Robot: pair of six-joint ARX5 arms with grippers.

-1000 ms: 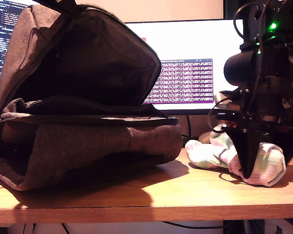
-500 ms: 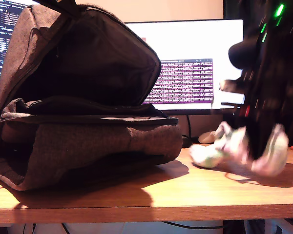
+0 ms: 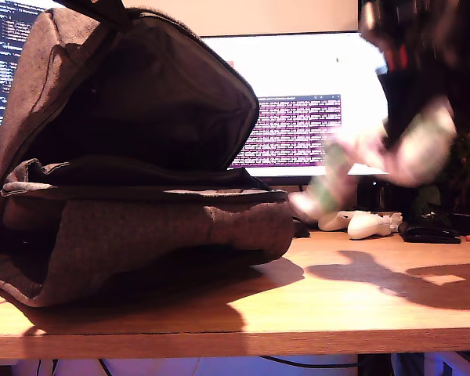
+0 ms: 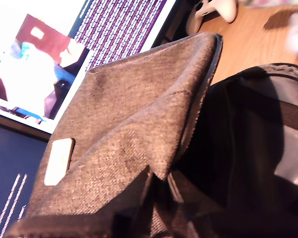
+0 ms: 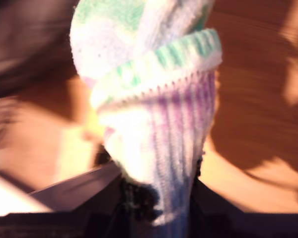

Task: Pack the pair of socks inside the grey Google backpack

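The grey Google backpack [image 3: 141, 227] lies on the desk at the exterior view's left, its flap raised and its dark interior facing the exterior view's right. The first wrist view looks closely along that flap [image 4: 129, 124] and its white patch [image 4: 58, 161]. Fabric bunches where my first gripper [image 4: 151, 218] would grip, and its fingers are barely visible. My second gripper [image 5: 156, 198] is shut on the pair of socks [image 5: 149, 99]. In the exterior view the socks [image 3: 360, 157] hang blurred in the air, above the desk and to the right of the backpack.
A lit monitor [image 3: 298, 94] stands behind the backpack, and another screen [image 3: 0, 55] shows at the exterior view's left edge. White plastic objects [image 3: 360, 223] and a dark flat item [image 3: 427, 233] lie at the back of the wooden desk [image 3: 298, 305].
My second gripper has lifted the socks off the desk, up and slightly toward the backpack. The backpack and its raised flap have not moved.
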